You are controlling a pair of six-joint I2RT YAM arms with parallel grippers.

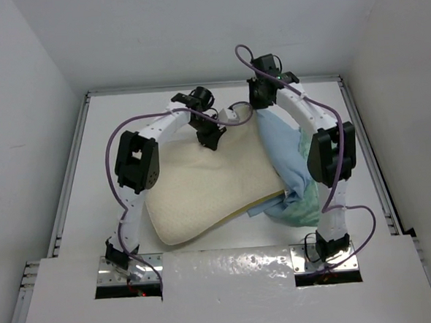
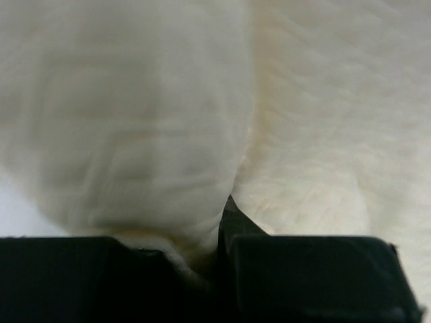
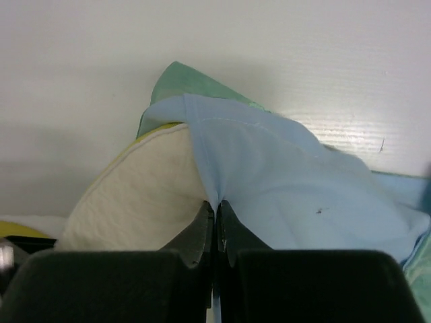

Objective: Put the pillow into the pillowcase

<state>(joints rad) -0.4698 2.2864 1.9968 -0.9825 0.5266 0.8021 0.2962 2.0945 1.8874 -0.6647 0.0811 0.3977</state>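
A white table (image 1: 124, 108) forms the work surface. An aluminium rail runs along its left edge (image 1: 67, 185) and another along its right edge (image 1: 365, 152). White enclosure walls stand at the back (image 1: 207, 30), left (image 1: 17, 144) and right (image 1: 410, 120). A glossy white front panel (image 1: 230, 278) covers the near edge. Its two cut-outs expose a left metal plate (image 1: 152, 262) and a right metal plate (image 1: 346, 260).

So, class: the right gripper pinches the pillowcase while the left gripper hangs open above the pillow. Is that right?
Not quite. The left gripper is not open: the left wrist view shows it closed on a bunched fold of the pillow. The rest stands: the right gripper pinches the pillowcase.
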